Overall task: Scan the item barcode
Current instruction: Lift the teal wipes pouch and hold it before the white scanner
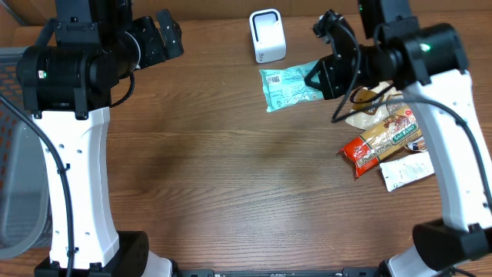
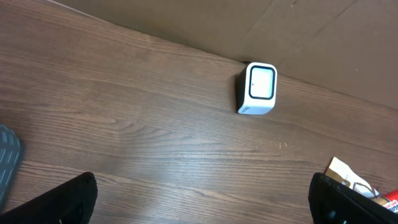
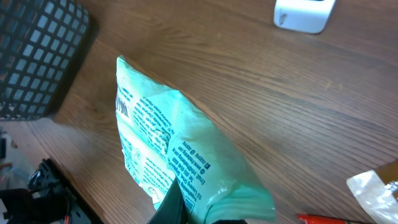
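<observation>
My right gripper [image 1: 319, 75] is shut on one end of a mint-green snack packet [image 1: 288, 86], which hangs just off the table with its printed side up. In the right wrist view the packet [image 3: 180, 149] fills the middle, and a dark finger [image 3: 171, 208] presses its lower edge. The white box-shaped scanner [image 1: 267, 35] stands at the back of the table, a little behind and left of the packet; it also shows as the scanner [image 2: 258, 89] and the scanner [image 3: 301, 12]. My left gripper [image 1: 171, 35] hovers open at the back left, with only bare wood between its fingers [image 2: 62, 202].
More packets lie at the right: a tan one [image 1: 377, 108], a red one [image 1: 382, 141] and a white one [image 1: 406, 171]. A grey mesh basket [image 1: 15, 154] stands on the table's left end. A cardboard wall closes the back.
</observation>
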{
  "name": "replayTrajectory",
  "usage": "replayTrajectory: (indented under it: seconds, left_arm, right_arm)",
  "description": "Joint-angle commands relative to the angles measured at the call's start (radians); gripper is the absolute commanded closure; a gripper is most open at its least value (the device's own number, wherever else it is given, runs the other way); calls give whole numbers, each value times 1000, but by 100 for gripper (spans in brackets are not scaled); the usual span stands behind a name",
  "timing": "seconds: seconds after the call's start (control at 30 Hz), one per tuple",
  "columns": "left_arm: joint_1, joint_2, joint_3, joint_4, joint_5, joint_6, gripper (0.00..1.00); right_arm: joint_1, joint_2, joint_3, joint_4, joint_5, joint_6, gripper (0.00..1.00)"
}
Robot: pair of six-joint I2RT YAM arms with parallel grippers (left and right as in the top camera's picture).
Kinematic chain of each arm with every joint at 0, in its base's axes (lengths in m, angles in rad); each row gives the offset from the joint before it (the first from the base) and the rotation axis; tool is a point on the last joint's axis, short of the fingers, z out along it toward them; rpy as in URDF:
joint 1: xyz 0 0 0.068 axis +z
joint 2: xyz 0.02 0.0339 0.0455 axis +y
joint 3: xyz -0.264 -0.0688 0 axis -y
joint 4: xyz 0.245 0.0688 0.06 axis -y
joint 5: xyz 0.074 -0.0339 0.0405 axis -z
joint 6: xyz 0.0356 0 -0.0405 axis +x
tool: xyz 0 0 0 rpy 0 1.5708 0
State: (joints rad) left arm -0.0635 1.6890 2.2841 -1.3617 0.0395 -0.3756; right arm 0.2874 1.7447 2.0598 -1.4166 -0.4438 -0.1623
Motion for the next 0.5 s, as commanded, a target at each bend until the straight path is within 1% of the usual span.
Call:
replayTrajectory:
  seconds: [0.0,0.03,0.07,0.13,0.2,0.33,0.37,0.4,0.47]
  left_arm:
    - [3,6,6,3,-10,-14,0]
    - [3,6,6,3,-10,-14,1]
    - [3,6,6,3,-10,-14,0]
    - [3,6,6,3,-10,-14,0]
    - [3,6,6,3,-10,-14,0]
    - [3,6,6,3,-10,-14,0]
    - [3,6,6,3,-10,-14,0]
    - [3,6,6,3,-10,-14,0]
    - [3,6,6,3,-10,-14,0]
  right_arm:
    - [18,-21,24,10,35,59,96]
    - [26,-21,24,26,64,97,96]
    - [46,-19,23,59,146,175,96]
    - [84,-17,23,104,280,235,96]
    - [139,-14,23,170,466,272,96]
    - [245,30,21,331,816,246,96]
    - [257,44,21,358,864,230,96]
    - [275,81,21,412,948,180,96]
    - [281,134,21,478,1006,84,96]
